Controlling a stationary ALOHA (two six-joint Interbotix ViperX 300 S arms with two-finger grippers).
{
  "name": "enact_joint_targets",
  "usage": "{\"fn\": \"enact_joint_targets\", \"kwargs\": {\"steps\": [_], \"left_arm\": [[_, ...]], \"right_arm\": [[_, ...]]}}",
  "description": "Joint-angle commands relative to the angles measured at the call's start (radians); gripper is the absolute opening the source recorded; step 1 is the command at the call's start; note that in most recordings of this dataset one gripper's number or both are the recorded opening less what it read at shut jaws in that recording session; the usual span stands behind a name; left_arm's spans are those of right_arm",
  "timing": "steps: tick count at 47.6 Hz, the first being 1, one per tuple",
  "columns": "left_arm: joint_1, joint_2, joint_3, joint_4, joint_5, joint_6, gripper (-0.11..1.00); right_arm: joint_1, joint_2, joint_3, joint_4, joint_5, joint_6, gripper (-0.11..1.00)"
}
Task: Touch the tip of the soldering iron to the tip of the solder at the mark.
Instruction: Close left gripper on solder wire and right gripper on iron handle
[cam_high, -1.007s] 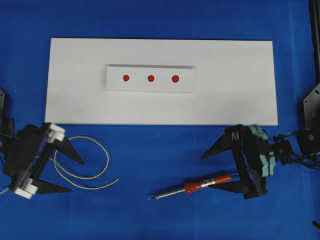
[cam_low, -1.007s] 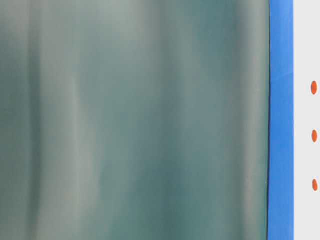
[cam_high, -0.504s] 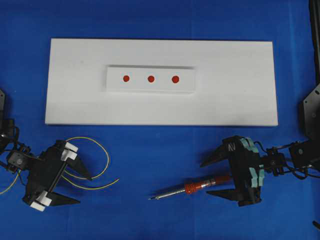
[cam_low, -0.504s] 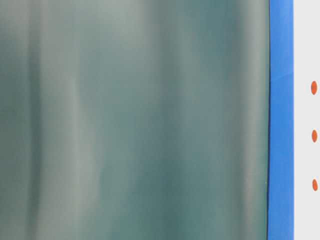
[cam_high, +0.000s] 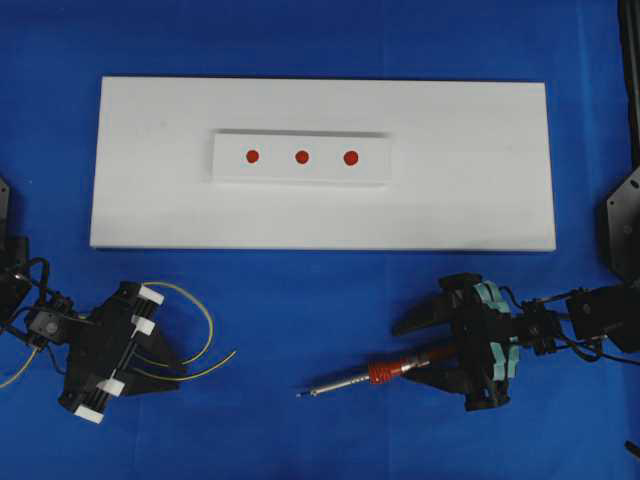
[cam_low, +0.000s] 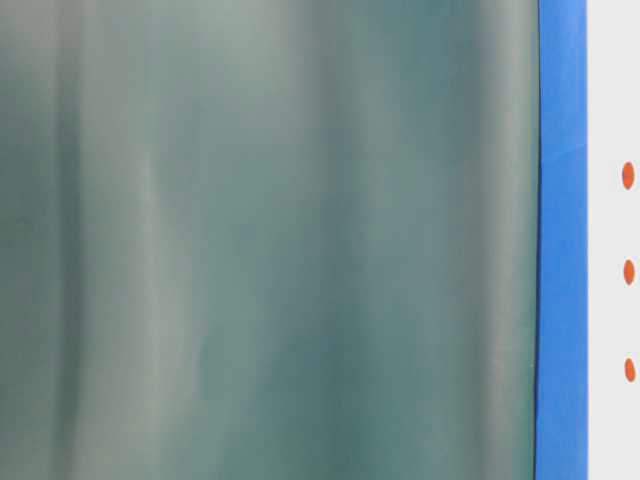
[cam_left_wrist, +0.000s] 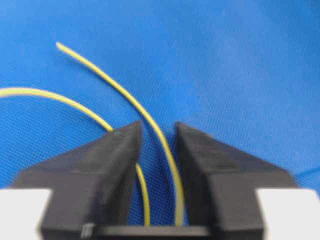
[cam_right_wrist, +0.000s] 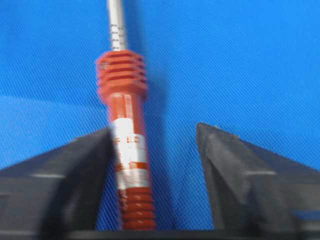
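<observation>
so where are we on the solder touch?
Done: both pincers sit around their items. In hand: left pincer straddles the thin yellow-green solder wire; right pincer has the orange-handled soldering iron against one finger, gap on the other. Left: grasping, lifting, meeting tips at a red mark.

White board (cam_high: 470, 170) on blue cloth (cam_high: 320, 40)

soldering iron (cam_right_wrist: 127, 150) between parted fingers (cam_right_wrist: 65, 175) — blue cloth (cam_right_wrist: 225, 60)
</observation>
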Motion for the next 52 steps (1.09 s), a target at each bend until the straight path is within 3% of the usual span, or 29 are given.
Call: {"fn": "enact_joint_targets", "kwargs": {"steps": [1, 5, 9, 27, 33, 42, 52], "left_arm": [[-0.003, -0.008, -0.008, 0.002, 0.008, 0.002, 0.17], [-0.003, -0.008, -0.008, 0.000, 0.028, 0.000, 0.05], [-0.003, -0.008, -0.009, 0.000, 0.041, 0.002, 0.03], [0.017, -0.063, -0.021, 0.000, 0.081, 0.000, 0.03], [0.028, -0.140, -0.046, 0.000, 0.176, 0.000, 0.03], [0.054, -0.284, -0.124, 0.002, 0.440, 0.000, 0.03], [0.066, -0.416, -0.221, 0.000, 0.744, -0.002, 0.03]], "right_arm": [[0.002, -0.005, -0.009, -0.021, -0.008, -0.002, 0.39], [0.002, -0.003, -0.006, -0.028, -0.008, -0.002, 0.19], [0.002, -0.005, -0.003, -0.028, -0.008, -0.002, 0.06], [-0.005, -0.074, 0.002, -0.029, 0.031, -0.006, 0.06], [-0.020, -0.170, -0.003, -0.029, 0.152, -0.015, 0.06], [-0.055, -0.333, -0.037, -0.025, 0.414, -0.071, 0.06], [-0.098, -0.474, -0.104, -0.026, 0.707, -0.080, 0.06]]}}
